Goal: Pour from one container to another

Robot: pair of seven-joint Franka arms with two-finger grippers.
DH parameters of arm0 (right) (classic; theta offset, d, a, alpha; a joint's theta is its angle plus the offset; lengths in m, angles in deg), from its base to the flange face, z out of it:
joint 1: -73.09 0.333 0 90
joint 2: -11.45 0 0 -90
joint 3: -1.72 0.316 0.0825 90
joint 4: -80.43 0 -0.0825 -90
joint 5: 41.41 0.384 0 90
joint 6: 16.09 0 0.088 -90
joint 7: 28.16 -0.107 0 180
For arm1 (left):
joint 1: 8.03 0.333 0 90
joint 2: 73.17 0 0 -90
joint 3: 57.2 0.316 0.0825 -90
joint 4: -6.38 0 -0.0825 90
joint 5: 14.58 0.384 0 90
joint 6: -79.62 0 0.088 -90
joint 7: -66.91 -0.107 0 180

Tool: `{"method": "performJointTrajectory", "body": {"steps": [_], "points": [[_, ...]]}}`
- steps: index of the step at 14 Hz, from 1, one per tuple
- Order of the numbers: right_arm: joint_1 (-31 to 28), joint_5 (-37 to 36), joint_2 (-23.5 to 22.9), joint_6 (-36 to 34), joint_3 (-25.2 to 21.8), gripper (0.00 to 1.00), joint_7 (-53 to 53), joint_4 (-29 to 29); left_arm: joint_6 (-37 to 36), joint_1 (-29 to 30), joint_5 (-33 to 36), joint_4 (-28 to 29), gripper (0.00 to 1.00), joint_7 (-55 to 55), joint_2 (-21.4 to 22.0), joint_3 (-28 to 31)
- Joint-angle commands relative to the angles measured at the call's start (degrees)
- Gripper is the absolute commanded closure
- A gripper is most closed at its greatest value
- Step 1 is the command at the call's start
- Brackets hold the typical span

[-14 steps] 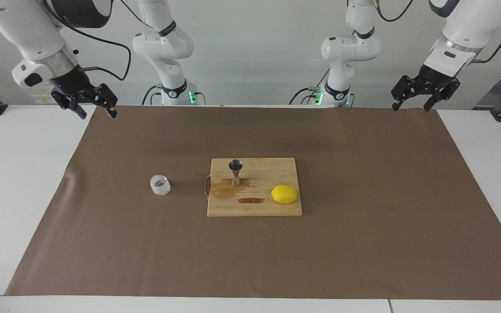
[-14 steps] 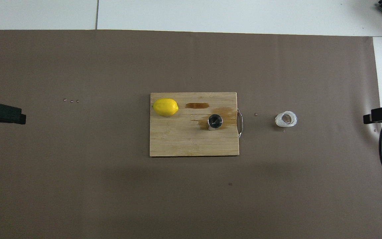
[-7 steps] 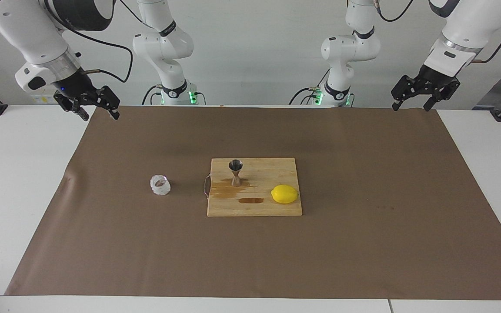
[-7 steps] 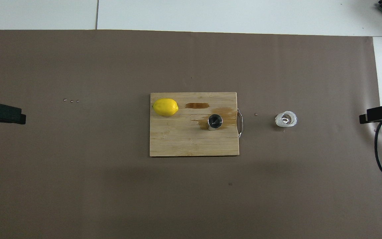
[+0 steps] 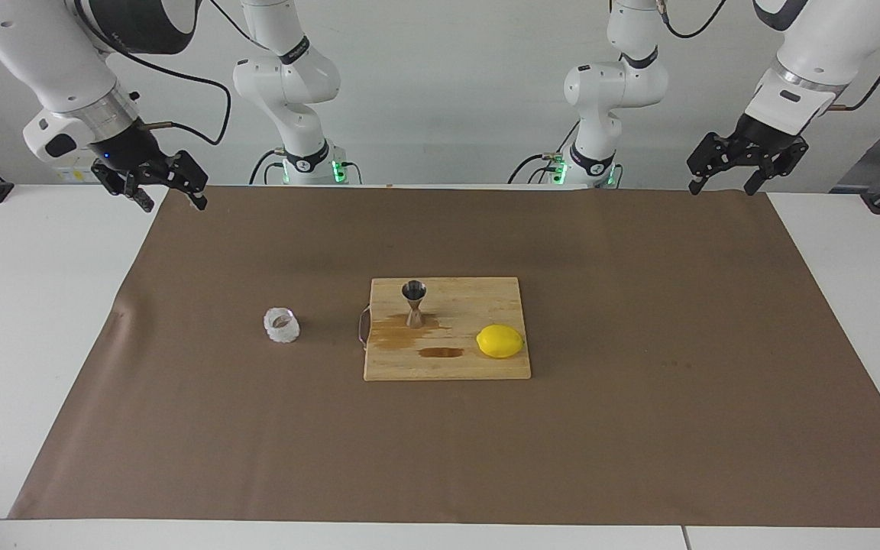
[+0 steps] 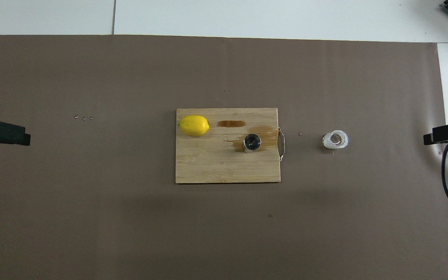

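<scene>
The right gripper [image 5: 169,197] hangs with its jaws spread wide and nothing between them, up in the air over the edge of the brown mat [image 5: 638,305] at the right arm's end of the table, well apart from the cutting board [image 5: 478,302]. The left gripper [image 5: 723,183] is likewise spread open and empty, raised over the mat's edge toward the left arm's end, where that arm waits. The glass cup [image 5: 281,325] stands upright on the mat beside the cutting board, off its metal-handled edge toward the right arm's end. The steel jigger [image 5: 414,302] stands upright on the board near that handle, at a dark wet stain, with a lemon [image 5: 499,341] on the board toward the left arm's end. The facing view shows both whole grippers and the jigger's hourglass profile; the overhead view shows only dark gripper tips at its side edges, but looks down into the jigger's open mouth [image 6: 252,142] and the cup [image 6: 335,140]. Compared with a second ago, the right gripper has shifted only slightly; everything else is unchanged.
</scene>
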Motion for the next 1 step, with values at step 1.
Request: {"method": "performJointTrajectory", "body": {"steps": [1], "points": [[-1.21,0.82,0.39,-0.14,1.11,0.0,-0.72,0.13,1.18,0.58,0.99,2.01,0.0,-0.43,1.72,-0.41]]}}
